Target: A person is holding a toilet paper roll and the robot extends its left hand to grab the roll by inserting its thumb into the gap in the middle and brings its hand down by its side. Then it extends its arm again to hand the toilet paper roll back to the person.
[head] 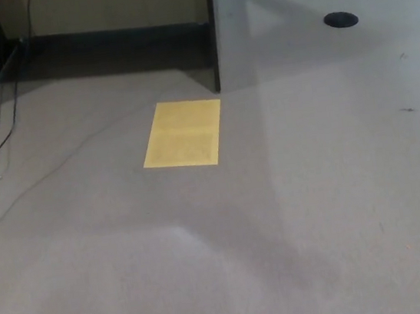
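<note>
Neither of my hands shows in the head view, so I cannot tell how my left hand's fingers stand. No toilet paper roll and no person shows either. I see grey floor, a yellow sheet, a cable, a black disc and a dark piece of furniture. I cannot judge which step this is; next I would need roll and person in sight.

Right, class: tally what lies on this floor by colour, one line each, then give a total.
Yellow: 1, the paper sheet
Black: 2, the round disc and the cable
Total: 3
</note>
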Robot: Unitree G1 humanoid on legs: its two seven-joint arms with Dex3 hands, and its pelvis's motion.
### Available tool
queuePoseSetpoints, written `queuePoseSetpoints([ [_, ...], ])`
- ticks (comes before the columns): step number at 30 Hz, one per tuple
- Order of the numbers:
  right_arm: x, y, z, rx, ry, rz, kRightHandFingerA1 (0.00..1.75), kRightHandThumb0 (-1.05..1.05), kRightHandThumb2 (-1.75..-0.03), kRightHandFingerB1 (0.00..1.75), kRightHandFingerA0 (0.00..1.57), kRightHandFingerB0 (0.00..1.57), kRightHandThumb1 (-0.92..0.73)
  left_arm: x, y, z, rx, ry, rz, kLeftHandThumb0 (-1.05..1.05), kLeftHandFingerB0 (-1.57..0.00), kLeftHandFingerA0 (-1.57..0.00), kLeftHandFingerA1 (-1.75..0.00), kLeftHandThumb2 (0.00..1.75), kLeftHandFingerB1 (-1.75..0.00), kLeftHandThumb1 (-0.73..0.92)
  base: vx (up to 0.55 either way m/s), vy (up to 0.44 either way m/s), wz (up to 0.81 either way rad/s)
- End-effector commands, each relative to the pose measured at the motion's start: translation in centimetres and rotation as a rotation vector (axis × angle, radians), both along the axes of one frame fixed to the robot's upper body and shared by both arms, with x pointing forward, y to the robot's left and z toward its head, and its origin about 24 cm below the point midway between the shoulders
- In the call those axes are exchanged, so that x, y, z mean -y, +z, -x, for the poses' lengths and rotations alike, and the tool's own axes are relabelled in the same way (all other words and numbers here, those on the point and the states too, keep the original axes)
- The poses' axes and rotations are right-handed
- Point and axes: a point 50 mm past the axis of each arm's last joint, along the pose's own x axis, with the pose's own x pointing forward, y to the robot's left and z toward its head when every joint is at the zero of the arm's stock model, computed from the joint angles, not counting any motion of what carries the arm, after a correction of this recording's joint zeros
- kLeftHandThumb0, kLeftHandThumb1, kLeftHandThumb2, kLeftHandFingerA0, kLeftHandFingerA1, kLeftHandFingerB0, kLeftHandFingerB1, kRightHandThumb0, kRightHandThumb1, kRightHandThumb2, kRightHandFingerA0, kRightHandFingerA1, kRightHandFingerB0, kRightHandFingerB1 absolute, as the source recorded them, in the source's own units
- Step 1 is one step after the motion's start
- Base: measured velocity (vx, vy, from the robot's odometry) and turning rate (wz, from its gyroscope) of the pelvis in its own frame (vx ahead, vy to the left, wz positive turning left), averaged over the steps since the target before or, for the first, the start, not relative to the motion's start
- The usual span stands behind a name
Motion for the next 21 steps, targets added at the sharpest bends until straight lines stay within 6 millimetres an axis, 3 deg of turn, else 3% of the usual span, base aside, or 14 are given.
queuePoseSetpoints([
  [1,0.7,0.5,0.0,0.034,0.030,0.033,0.64,-0.43,-0.81,0.48,0.57,0.28,-0.52,-0.5,1.3,-0.3,0.127,0.003,0.035,-0.26,-0.24,-0.29,-0.38,0.62,-0.33,0.54,0.00,0.000,0.00],
  [6,0.7,0.5,-0.1,0.030,0.038,0.035,0.63,-0.44,-0.81,0.47,0.57,0.26,-0.52,0.0,3.9,-2.1,0.288,-0.027,0.112,-0.32,-0.24,-0.28,-0.38,0.61,-0.34,0.48,0.00,0.000,0.00],
  [7,0.7,0.6,-0.2,0.032,0.037,0.036,0.56,-0.38,-0.60,0.35,0.63,0.34,-0.66,0.2,4.7,-2.7,0.326,-0.050,0.111,-0.34,-0.24,-0.28,-0.38,0.61,-0.34,0.47,0.00,0.000,0.00],
  [8,0.7,0.6,-0.2,0.034,0.035,0.036,0.56,-0.38,-0.60,0.35,0.63,0.34,-0.66,0.4,5.3,-3.0,0.350,-0.067,0.110,-0.34,-0.24,-0.28,-0.38,0.61,-0.34,0.47,-0.02,-0.006,0.07],
  [12,0.7,0.6,-0.2,0.034,0.036,0.036,0.56,-0.38,-0.60,0.35,0.63,0.34,-0.66,0.5,5.4,-3.0,0.348,-0.067,0.115,-0.34,-0.24,-0.28,-0.38,0.61,-0.34,0.47,0.00,0.000,0.00],
  [13,0.7,0.5,-0.2,0.035,0.040,0.038,0.69,-0.43,-0.83,0.49,0.61,0.30,-0.51,1.8,9.9,-5.6,0.525,-0.175,0.103,-0.34,-0.24,-0.30,-0.42,0.60,-0.35,0.46,0.00,0.000,0.00],
  [14,0.6,0.5,-0.2,0.036,0.044,0.039,0.67,-0.42,-0.82,0.49,0.58,0.31,-0.52,2.7,12.3,-6.7,0.610,-0.235,0.101,-0.36,-0.24,-0.31,-0.42,0.61,-0.35,0.45,0.00,0.000,0.00],
  [19,0.6,0.3,0.1,0.022,0.048,0.043,0.73,-0.44,-0.82,0.49,0.64,0.31,-0.52,4.5,16.3,-8.2,0.697,-0.328,0.110,-0.31,-0.23,-0.31,-0.40,0.58,-0.34,0.44,0.00,-0.002,0.01],
  [20,0.6,0.3,0.1,0.016,0.053,0.044,0.69,-0.43,-0.83,0.49,0.62,0.30,-0.52,5.7,18.5,-8.9,0.784,-0.406,0.086,-0.27,-0.22,-0.33,-0.42,0.57,-0.34,0.44,0.00,0.000,0.00],
  [21,0.6,0.3,0.1,0.016,0.053,0.044,0.69,-0.43,-0.83,0.49,0.62,0.30,-0.52,5.7,18.5,-8.9,0.782,-0.405,0.087,-0.27,-0.22,-0.33,-0.42,0.57,-0.34,0.44,0.00,0.000,0.00],
])
